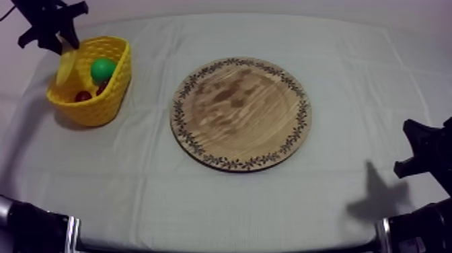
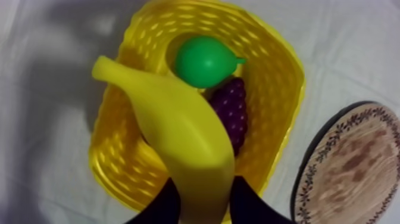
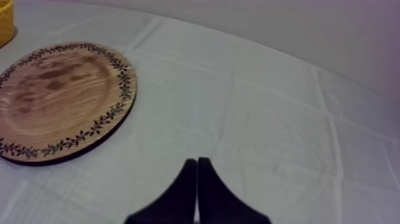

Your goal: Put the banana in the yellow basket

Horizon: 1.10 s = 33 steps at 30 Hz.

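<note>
The yellow banana point(image 2: 178, 137) hangs over the yellow basket point(image 2: 280, 83), gripped by my left gripper point(image 2: 199, 205), whose black fingers point(image 2: 161, 205) close on its near end. From above, the banana point(image 1: 66, 66) dangles at the basket's far left rim point(image 1: 111, 47) under my left gripper point(image 1: 59, 37). Inside the basket lie a green pear point(image 2: 205, 61), purple grapes point(image 2: 232, 110) and a small red fruit point(image 1: 83, 96). The round wooden board point(image 1: 241, 113) lies bare at the table's centre. My right gripper point(image 3: 196, 173) is shut on nothing, low at the right side point(image 1: 424, 151).
The board's patterned rim point(image 2: 351, 173) sits just beside the basket in the left wrist view. Grey-white cloth point(image 1: 202, 195) covers the table around board and basket. The board point(image 3: 59, 98) lies to the left of my right gripper.
</note>
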{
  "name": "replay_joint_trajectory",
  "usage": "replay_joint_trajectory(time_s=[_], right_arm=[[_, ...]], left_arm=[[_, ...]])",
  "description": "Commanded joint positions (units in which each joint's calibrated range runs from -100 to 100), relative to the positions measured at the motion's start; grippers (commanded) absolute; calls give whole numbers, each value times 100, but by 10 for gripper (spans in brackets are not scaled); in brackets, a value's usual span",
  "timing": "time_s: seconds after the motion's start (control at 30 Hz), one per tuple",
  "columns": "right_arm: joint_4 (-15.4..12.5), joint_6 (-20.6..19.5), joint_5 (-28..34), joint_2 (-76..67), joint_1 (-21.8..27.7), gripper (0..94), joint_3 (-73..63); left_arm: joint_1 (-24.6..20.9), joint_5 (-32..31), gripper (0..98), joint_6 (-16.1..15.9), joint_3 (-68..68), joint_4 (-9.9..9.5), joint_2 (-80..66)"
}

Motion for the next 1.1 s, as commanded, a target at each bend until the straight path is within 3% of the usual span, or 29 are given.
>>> replay_joint_trajectory(time_s=[0.0,0.33,0.87,0.97,1.07], right_arm=[[-7,-7,0,0,-2,2,5],[-7,-7,0,0,-2,2,5],[-7,-7,0,0,-2,2,5],[-7,-7,0,0,-2,2,5],[-7,-7,0,0,-2,2,5]], left_arm=[[-3,17,258,-90,7,-42,20],[48,-54,259,-276,-54,-175,419],[175,-935,260,-541,31,-204,1930],[178,-1030,295,-562,-10,-199,2078],[173,-1091,395,-577,-81,-190,2167]])
